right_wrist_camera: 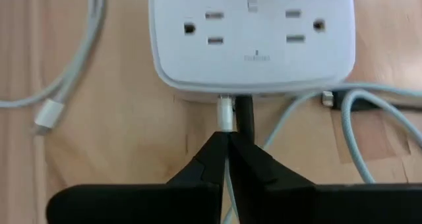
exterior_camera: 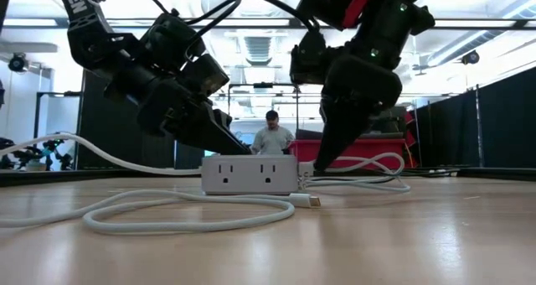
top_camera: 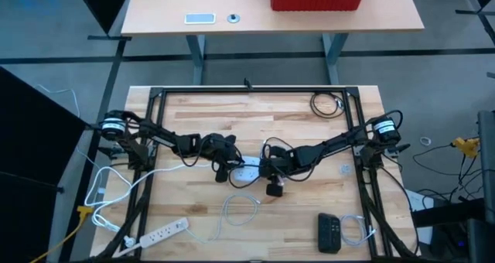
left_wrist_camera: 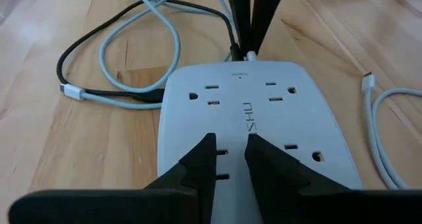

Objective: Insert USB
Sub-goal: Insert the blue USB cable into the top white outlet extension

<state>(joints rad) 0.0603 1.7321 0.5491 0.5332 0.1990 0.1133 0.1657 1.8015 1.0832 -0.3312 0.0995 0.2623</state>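
Both tools are meeting at the white power block in the middle of the bench, with the USB plug at the block's end face

The right tool (right_wrist_camera: 229, 140) is pinching the white USB cable (right_wrist_camera: 227, 178) between nearly closed fingers, just behind the USB plug (right_wrist_camera: 225, 112), whose tip is sitting at the edge of the power block (right_wrist_camera: 250, 33) beside a black cable (right_wrist_camera: 244, 115) already plugged in there; how deep the plug is seated cannot be told. The left tool (left_wrist_camera: 229, 159) is resting over the opposite end of the block, its fingers narrowly apart and gripping nothing, lying on the socket face. A loose white cable end (right_wrist_camera: 47, 115) is lying on the bench (top_camera: 294, 216) near the block, apart from it
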